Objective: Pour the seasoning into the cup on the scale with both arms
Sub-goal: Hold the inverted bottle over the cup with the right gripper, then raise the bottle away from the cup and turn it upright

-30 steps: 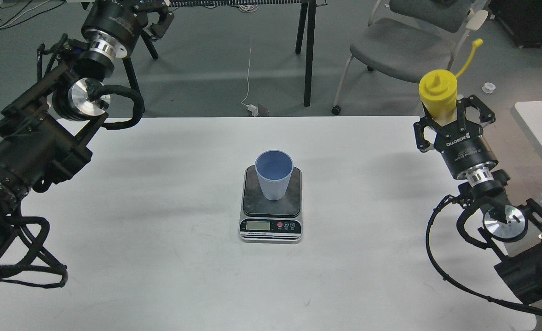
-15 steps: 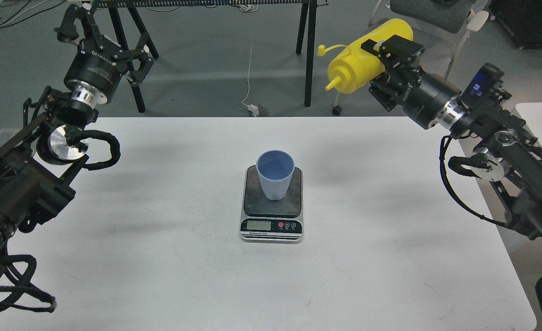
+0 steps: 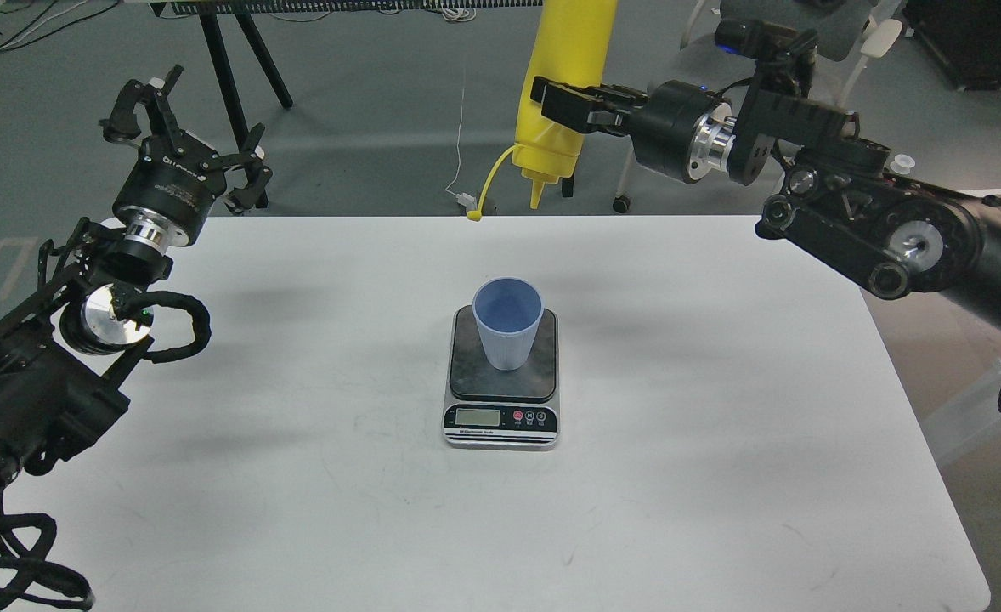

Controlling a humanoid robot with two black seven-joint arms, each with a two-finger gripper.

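Head view shows us the yellow seasoning bottle (image 3: 567,81) turned upside down, its conical nozzle pointing at the table and its body running up past the top edge of the picture. Our right gripper (image 3: 570,104) is clamped around the bottle's lower body, one finger lying across its front. The thin cap strap (image 3: 490,183) hangs loose from the nozzle collar and curls down to the left, its cap dangling just over the table's far edge. The nozzle tip hangs in the air above the far side of the white table (image 3: 721,442), well apart from the cup and beyond it in this view; we see nothing coming out of it.

The light blue cup (image 3: 507,325) stands upright on the dark weighing plate of the scale (image 3: 501,384), toward the plate's far half, with its mouth open to us. We cannot tell whether anything lies inside. The scale sits near the middle of the table, its silver front strip with the LCD and buttons facing us; the display is too small for us to read.

Our right arm (image 3: 874,229) reaches in from the right edge, across the far right corner of the table. Our left gripper (image 3: 184,140) is up beyond the far left corner, its fingers spread wide and holding nothing, well apart from bottle, cup and scale. Behind the table we see grey floor, black stand legs (image 3: 237,76) and a grey chair (image 3: 815,25).
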